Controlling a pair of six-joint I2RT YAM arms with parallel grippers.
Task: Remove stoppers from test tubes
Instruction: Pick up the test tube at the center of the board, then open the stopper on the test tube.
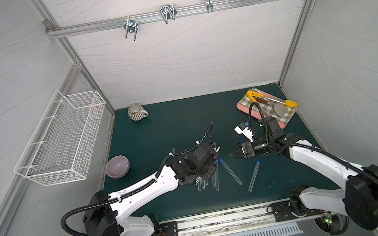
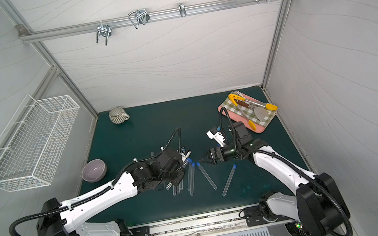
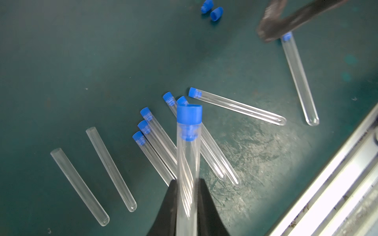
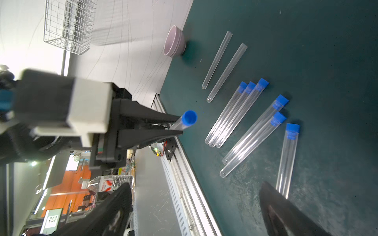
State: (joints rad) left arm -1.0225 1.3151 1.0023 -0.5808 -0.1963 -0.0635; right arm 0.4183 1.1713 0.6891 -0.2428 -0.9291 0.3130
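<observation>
My left gripper (image 3: 187,182) is shut on a clear test tube (image 3: 188,159), held above the mat and plugged with a blue stopper (image 3: 189,114). That stopper (image 4: 189,117) faces my right gripper (image 1: 231,154), which stands open and empty a short way from it. On the green mat lie several stoppered test tubes (image 3: 237,106), and one of them (image 3: 299,79) lies off by itself. Two test tubes without stoppers (image 3: 111,169) lie side by side beyond them. Two loose stoppers (image 3: 216,13) rest on the mat.
A purple bowl (image 1: 117,166) sits at the mat's left edge and a striped mug (image 1: 136,112) at the back left. A pink board (image 1: 285,123) with a checked cloth and utensils lies back right. A wire basket (image 1: 62,142) hangs on the left wall.
</observation>
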